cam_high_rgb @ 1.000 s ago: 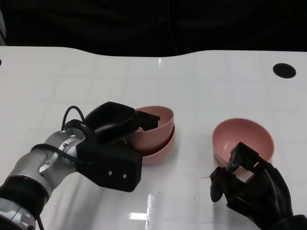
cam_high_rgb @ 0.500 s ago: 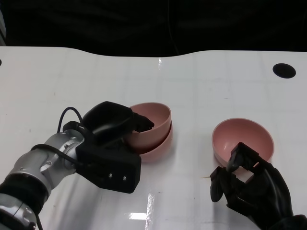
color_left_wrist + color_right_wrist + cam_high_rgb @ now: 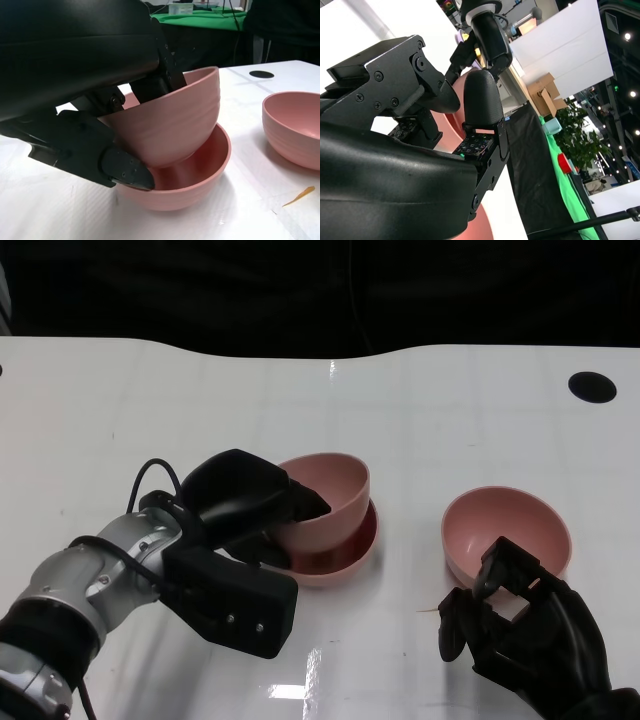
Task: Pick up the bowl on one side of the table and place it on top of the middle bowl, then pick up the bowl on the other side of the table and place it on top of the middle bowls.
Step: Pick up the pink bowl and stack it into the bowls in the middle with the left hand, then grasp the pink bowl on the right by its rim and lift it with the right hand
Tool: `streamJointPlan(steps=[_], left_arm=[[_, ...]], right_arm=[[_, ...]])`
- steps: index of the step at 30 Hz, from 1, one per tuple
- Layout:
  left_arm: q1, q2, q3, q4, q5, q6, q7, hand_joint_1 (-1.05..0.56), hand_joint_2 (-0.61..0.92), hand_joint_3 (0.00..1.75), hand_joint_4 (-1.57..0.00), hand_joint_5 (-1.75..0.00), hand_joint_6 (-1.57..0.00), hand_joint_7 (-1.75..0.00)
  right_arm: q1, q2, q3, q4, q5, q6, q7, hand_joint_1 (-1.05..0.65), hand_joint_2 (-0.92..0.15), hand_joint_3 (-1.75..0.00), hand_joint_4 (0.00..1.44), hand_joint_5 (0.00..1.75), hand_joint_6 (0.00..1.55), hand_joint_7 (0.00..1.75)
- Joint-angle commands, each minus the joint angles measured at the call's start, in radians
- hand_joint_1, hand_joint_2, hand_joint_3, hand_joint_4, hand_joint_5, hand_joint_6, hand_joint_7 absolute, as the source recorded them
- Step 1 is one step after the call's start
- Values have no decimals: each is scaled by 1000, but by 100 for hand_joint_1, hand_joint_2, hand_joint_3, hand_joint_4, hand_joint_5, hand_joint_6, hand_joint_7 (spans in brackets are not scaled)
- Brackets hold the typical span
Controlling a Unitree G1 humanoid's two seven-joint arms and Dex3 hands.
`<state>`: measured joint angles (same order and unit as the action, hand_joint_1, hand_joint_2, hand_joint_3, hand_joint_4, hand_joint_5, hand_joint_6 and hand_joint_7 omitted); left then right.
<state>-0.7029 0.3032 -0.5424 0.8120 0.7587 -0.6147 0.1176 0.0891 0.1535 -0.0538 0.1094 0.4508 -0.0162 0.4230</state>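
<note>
A: Left wrist view: what do the fingers [image 3: 125, 172] of the left hand [image 3: 245, 505] do?

B: They are letting go of the near wall of the upper bowl [image 3: 330, 502], some inside the rim, others outside the outer wall. The bowl hangs tilted, its base resting inside the middle bowl [image 3: 345, 558], which stands on the white table [image 3: 450, 420].

A: What has changed over the last second?

B: The upper bowl has tipped further, its far rim higher, so more of the middle bowl's inner surface is exposed on the right. The first stack is judged not yet settled; the upper bowl must level out and be fully released.

A: And the right hand [image 3: 525, 635]?

B: Its fingers are loosely curled and apart, holding nothing, unmoved beside the side bowl [image 3: 507, 532], whose near rim they almost touch. In the right wrist view the fingers [image 3: 480, 100] stand spread before pink.

A: Consequence for the task?

B: The second bowl remains to be lifted onto the pair.
</note>
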Motion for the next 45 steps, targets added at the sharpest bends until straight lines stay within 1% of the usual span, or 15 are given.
streamJointPlan(steps=[1,2,5,6,8,11,15,28,31,33,34,36,37,41,45], left_arm=[[17,31,-5,-49,18,24,-11,-80,92,35,-67,-1,-83,0],[23,34,-4,-67,19,38,-24,-87,92,40,-55,0,-76,0],[43,42,-1,-126,25,82,-58,-101,92,50,-31,0,-59,0],[50,46,0,-147,28,96,-69,-103,92,54,-24,0,-54,0],[61,53,0,-181,32,120,-88,-104,92,58,-14,0,-46,0],[76,66,-1,-234,51,154,-106,-105,92,63,-2,0,-38,0],[92,77,-2,-271,51,173,-119,-105,92,65,0,0,-35,0],[116,78,0,-291,57,183,-99,-105,92,62,0,0,-36,0],[138,77,15,-310,42,177,-90,-104,92,61,0,0,-37,-1],[168,77,37,-336,21,167,-67,-103,92,60,-1,0,-38,-1],[192,73,57,-350,7,142,-14,-101,92,59,-2,-1,-39,-2],[233,69,92,-371,-9,85,88,-92,92,50,-12,-5,-48,-4],[253,75,107,-394,-13,67,114,-90,92,49,-13,-5,-49,-3],[310,94,149,-469,-27,50,127,-88,92,58,-10,-3,-49,-2],[370,99,196,-517,-82,19,125,-87,92,55,-10,-3,-50,-1]], right_arm=[[0,-12,-9,10,6,-20,17,-5,-53,-122,94,175,72,166],[-2,-12,-11,16,8,-28,25,-6,-56,-119,94,175,72,165],[-5,-12,-16,30,7,-42,37,-9,-59,-113,94,175,73,163],[-6,-14,-16,32,7,-43,41,-9,-60,-113,94,175,73,163],[-8,-16,-18,36,8,-45,49,-9,-60,-112,94,175,73,162],[-12,-14,-22,42,13,-44,51,-9,-60,-112,93,175,74,162],[-13,-13,-25,43,15,-41,51,-9,-59,-112,94,175,76,160],[-9,-18,-29,36,16,-35,54,-7,-61,-112,94,175,76,160],[-10,-21,-32,39,18,-33,60,-7,-61,-112,94,175,75,160],[-10,-18,-33,44,14,-48,63,-7,-61,-111,94,175,75,161],[-10,-18,-33,44,10,-50,60,-7,-61,-111,94,175,75,161],[-11,-21,-32,40,11,-34,55,-5,-61,-111,95,175,75,162],[-13,-20,-33,40,15,-32,58,-5,-61,-112,95,175,75,162],[-14,-22,-31,38,6,-35,52,-4,-60,-116,95,175,73,166],[-7,-19,-29,19,4,-16,30,-2,-56,-121,95,175,73,166]])
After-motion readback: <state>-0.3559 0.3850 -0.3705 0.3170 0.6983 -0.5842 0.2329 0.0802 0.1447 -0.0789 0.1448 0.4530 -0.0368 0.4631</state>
